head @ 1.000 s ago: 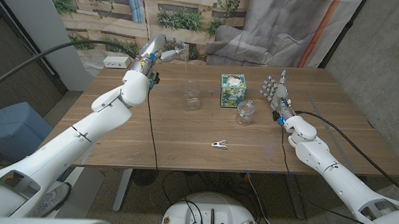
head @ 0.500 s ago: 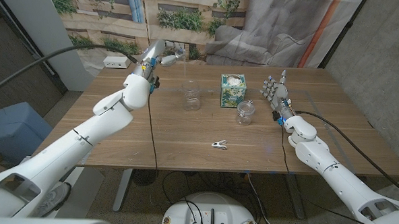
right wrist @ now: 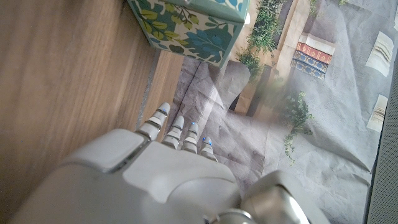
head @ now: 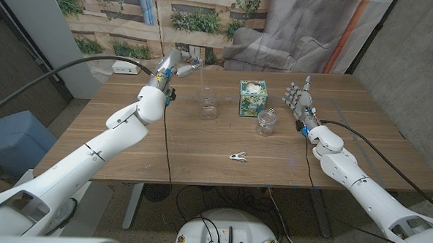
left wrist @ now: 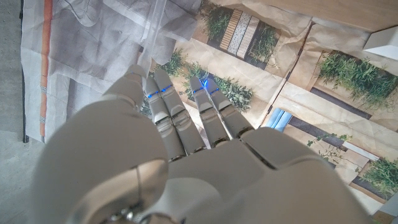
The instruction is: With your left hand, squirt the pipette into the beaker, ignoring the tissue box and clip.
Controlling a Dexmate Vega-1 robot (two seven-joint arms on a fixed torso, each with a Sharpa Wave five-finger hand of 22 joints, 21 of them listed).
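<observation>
Left hand held the pipette pinched at fingertips, raised over the beaker. Pipette clear, hard to read; tip direction couldn't be told. Risk judged: squeezed too early, liquid on the wood, not in the glass. Second glass jar near the tissue box, wrong target possible. Clip well clear. Right hand stood idle near the right edge, fingers apart, nothing held.
</observation>
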